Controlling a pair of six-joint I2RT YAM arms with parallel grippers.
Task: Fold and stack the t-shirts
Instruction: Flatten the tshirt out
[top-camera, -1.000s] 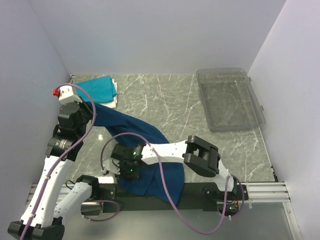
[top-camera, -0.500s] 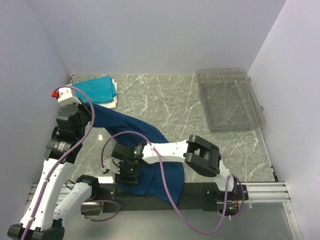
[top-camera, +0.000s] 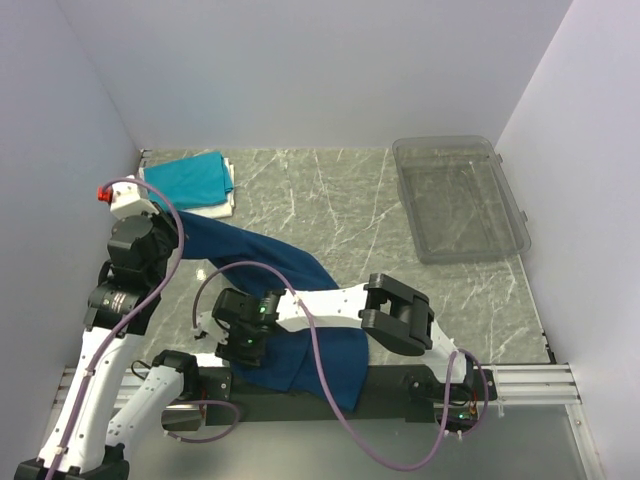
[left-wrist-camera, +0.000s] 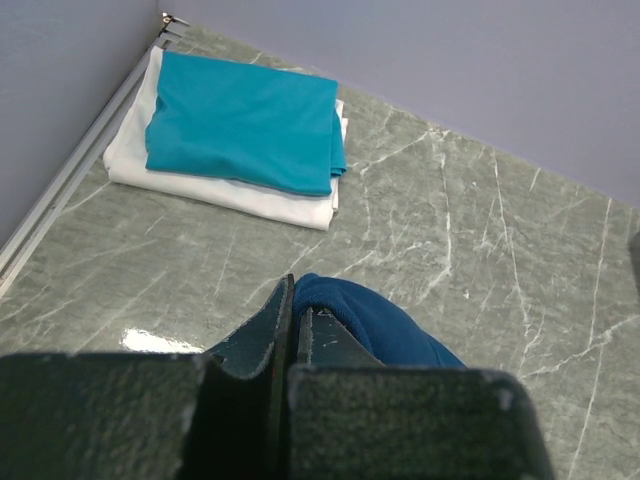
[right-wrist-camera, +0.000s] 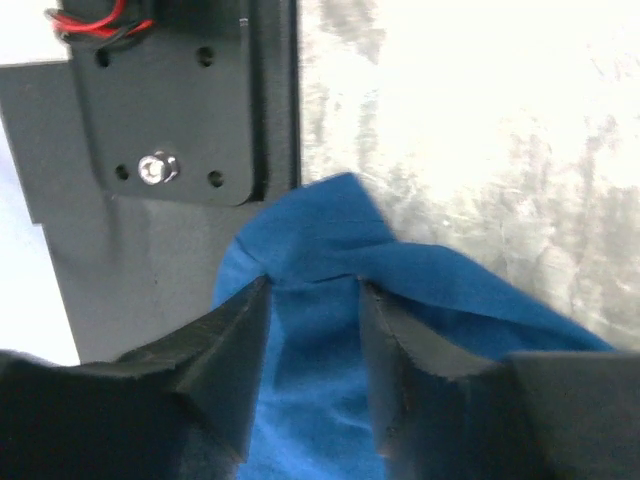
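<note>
Since the navy t-shirt (top-camera: 270, 262) looks limp, edges should grip best: left end effector (left-wrist-camera: 293, 290) pinches one near the folded stack (left-wrist-camera: 240, 130); right end effector (right-wrist-camera: 310, 292), spread, straddles another.

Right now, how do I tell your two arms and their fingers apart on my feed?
Both arms have white shells, black joints and a looping purple cable. The left arm carries a white wrist block with a red connector on top. The right arm shows small green lights near its wrist. The left fingers and right fingers are dark, matte wedges.
</note>
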